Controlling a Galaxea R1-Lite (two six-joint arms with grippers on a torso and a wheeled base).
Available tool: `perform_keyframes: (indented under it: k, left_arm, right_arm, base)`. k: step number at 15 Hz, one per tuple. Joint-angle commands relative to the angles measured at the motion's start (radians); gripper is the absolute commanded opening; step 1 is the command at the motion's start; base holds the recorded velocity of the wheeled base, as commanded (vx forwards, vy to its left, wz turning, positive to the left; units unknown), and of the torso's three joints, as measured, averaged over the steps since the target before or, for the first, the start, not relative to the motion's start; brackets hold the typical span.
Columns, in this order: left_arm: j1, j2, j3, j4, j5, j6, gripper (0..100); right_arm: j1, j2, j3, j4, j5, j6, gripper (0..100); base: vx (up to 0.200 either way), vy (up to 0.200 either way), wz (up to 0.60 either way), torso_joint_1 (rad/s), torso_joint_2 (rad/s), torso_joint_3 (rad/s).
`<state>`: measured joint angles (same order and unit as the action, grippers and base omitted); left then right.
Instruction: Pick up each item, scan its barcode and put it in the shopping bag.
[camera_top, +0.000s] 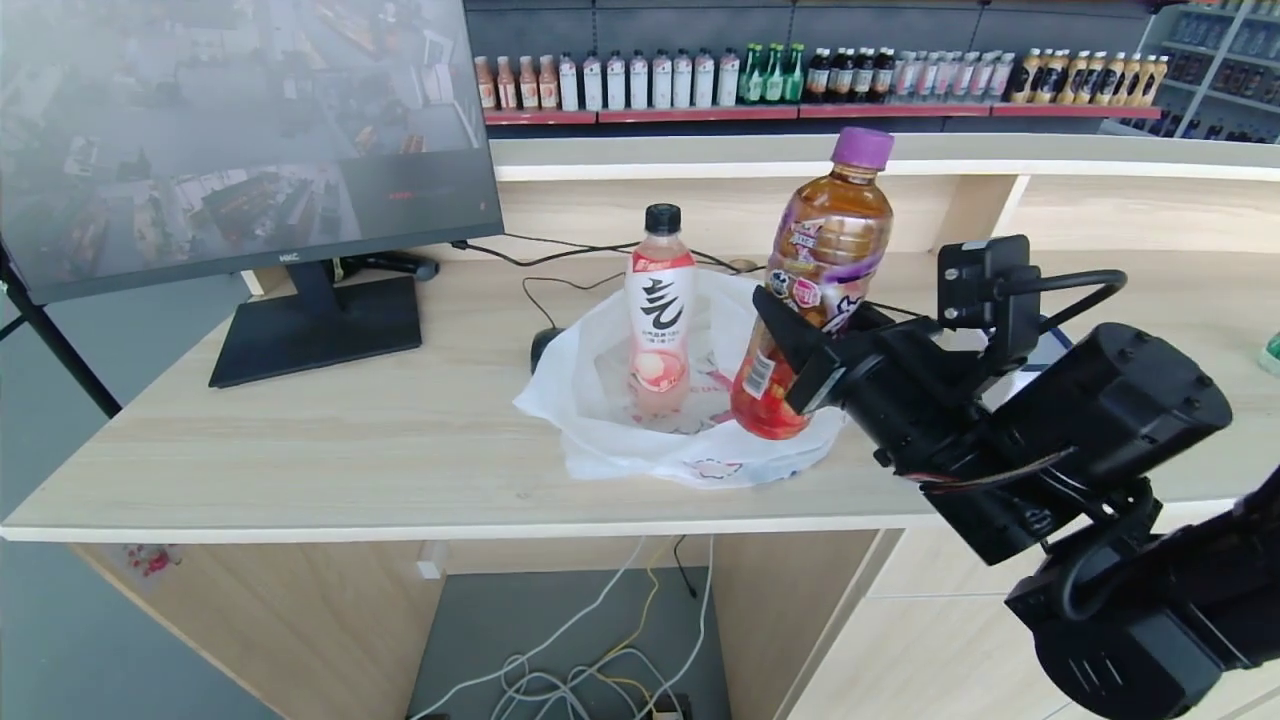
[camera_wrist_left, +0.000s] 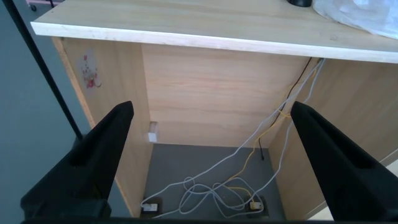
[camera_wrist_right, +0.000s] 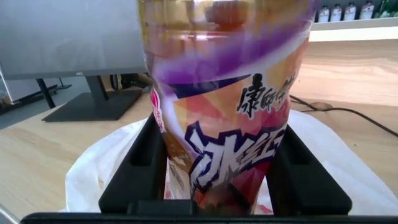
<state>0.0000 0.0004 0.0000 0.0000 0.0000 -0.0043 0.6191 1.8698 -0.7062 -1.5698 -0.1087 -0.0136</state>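
Note:
My right gripper (camera_top: 800, 355) is shut on a brown tea bottle (camera_top: 815, 285) with a purple cap, holding it tilted over the right edge of the white shopping bag (camera_top: 610, 445). In the right wrist view the bottle's label (camera_wrist_right: 233, 118) sits between both black fingers (camera_wrist_right: 140, 165), with the bag (camera_wrist_right: 93, 171) below. A pink drink bottle (camera_top: 660, 305) with a black cap stands upright inside the bag. My left gripper (camera_wrist_left: 211, 162) hangs open in front of the counter edge (camera_wrist_left: 186, 34), facing the wooden cabinet front, with nothing between its fingers.
A monitor (camera_top: 240, 130) on a black stand occupies the counter's left rear. A black mouse (camera_top: 545, 345) and cables lie behind the bag. Loose cables (camera_wrist_left: 217, 186) lie on the floor under the counter. Shelves of bottles (camera_top: 800, 75) line the back wall.

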Motion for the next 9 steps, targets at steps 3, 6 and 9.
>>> perform_keyframes:
  k: [3,6,9]
  left_arm:
    - [0.0,0.0,0.0,0.0,0.0,0.0,100]
    - [0.0,0.0,0.0,0.0,0.0,0.0,100]
    - [0.0,0.0,0.0,0.0,0.0,0.0,100]
  right_arm:
    - [-0.018,0.134,-0.128,-0.001,-0.023,0.0,0]
    - [-0.079,0.164,-0.173,-0.001,-0.026,0.001,0]
    - [-0.105,0.175,-0.199,-0.001,-0.055,0.009,0]
  base:
    - [0.0,0.0,0.0,0.0,0.0,0.0]
    - [0.0,0.0,0.0,0.0,0.0,0.0]
    - [0.0,0.0,0.0,0.0,0.0,0.0]
